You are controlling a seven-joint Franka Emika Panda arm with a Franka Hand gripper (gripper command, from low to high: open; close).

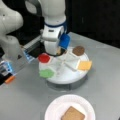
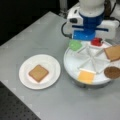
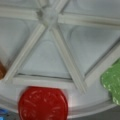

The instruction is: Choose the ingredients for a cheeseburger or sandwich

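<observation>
Bread (image 1: 73, 114) lies alone on the plate (image 1: 53, 106) at the table's near edge. Behind it the arm reaches down over the tray (image 2: 75, 65), gripper (image 1: 59, 51) at its far rim near the tomato (image 3: 43, 103); whether its jaws grip anything cannot be told. Only the wrist view shows tomato and lettuce (image 3: 112, 83) outside adjacent compartments close up.

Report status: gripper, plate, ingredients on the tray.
Gripper visible; arm over the divided tray's far rim, near red tomato disc. One bread square on white plate. Lettuce, cheese, patty in tray.
</observation>
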